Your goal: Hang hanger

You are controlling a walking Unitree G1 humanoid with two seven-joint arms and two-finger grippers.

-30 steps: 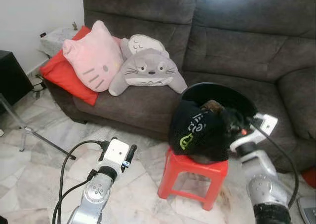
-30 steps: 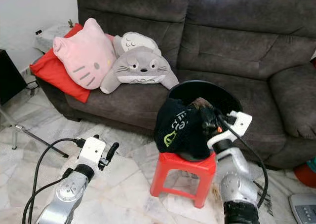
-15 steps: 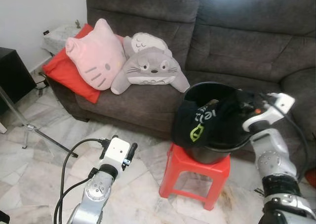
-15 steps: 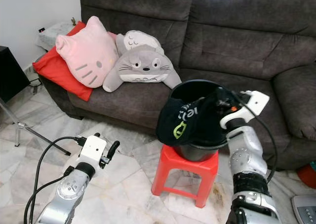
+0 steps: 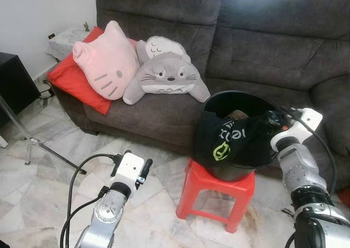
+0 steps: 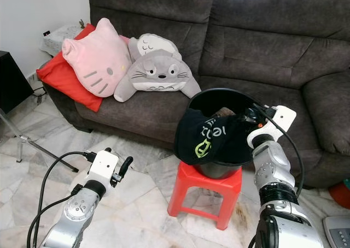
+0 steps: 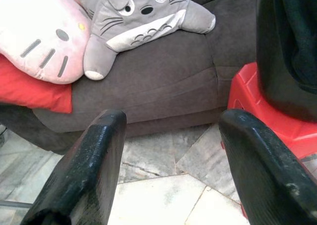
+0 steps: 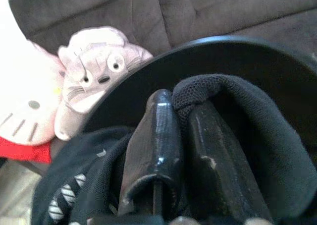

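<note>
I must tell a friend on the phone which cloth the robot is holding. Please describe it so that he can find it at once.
In front of the dark grey sofa stands a small red stool with a black bucket on it. The black garment hangs over the bucket's front rim, pinched by the right hand. It bears white lettering and a bright green logo, unlike the plain bucket.

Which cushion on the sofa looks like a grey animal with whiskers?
The grey cushion in the middle, lying on the sofa seat. The pink cat-face cushion leans beside it, and the red cushion is plain.
</note>
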